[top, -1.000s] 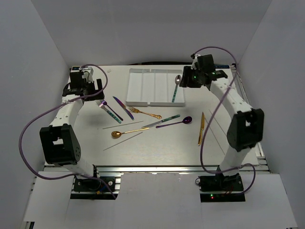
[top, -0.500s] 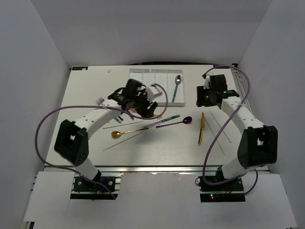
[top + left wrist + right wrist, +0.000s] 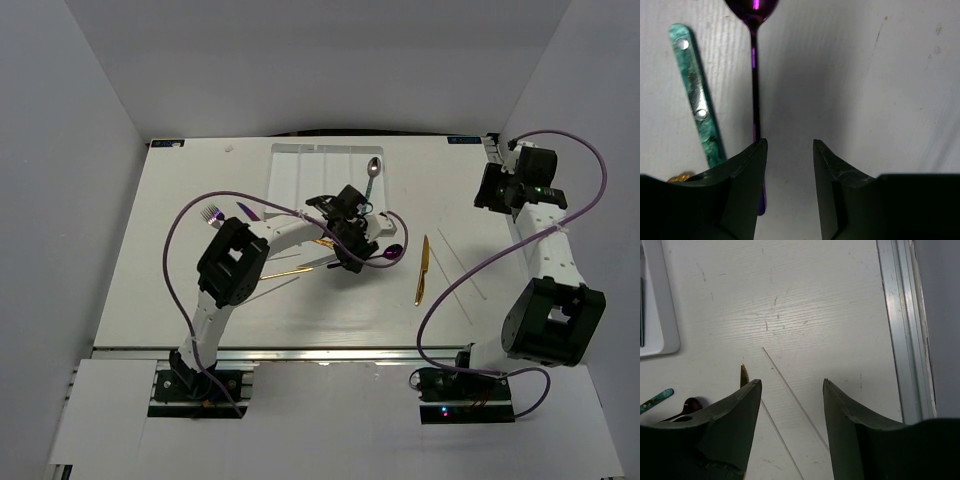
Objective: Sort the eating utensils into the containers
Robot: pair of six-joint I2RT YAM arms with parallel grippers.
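My left gripper (image 3: pixel 357 255) is open and low over the table's middle. In the left wrist view (image 3: pixel 790 145) the iridescent purple spoon (image 3: pixel 754 75) runs along the inner edge of my left finger (image 3: pixel 747 165), at the edge of the gap between the jaws. A teal-handled utensil (image 3: pixel 695 95) lies beside it. The purple spoon's bowl (image 3: pixel 393 252) shows past the gripper. My right gripper (image 3: pixel 490 195) is open and empty at the right rear (image 3: pixel 791 382). The white tray (image 3: pixel 300 170) holds a teal-handled spoon (image 3: pixel 372 178). A gold knife (image 3: pixel 423 270) lies right of centre.
A purple fork (image 3: pixel 210 213) and purple knife (image 3: pixel 245 210) lie at the left, a gold spoon handle (image 3: pixel 285 272) under my left arm. Thin grey lines (image 3: pixel 790 390) cross the table below my right gripper. The metal edge rail (image 3: pixel 900 330) runs along the right.
My left arm swung from the left rear across to the middle, down over the purple spoon. My right arm drew back from the tray to the right rear edge.
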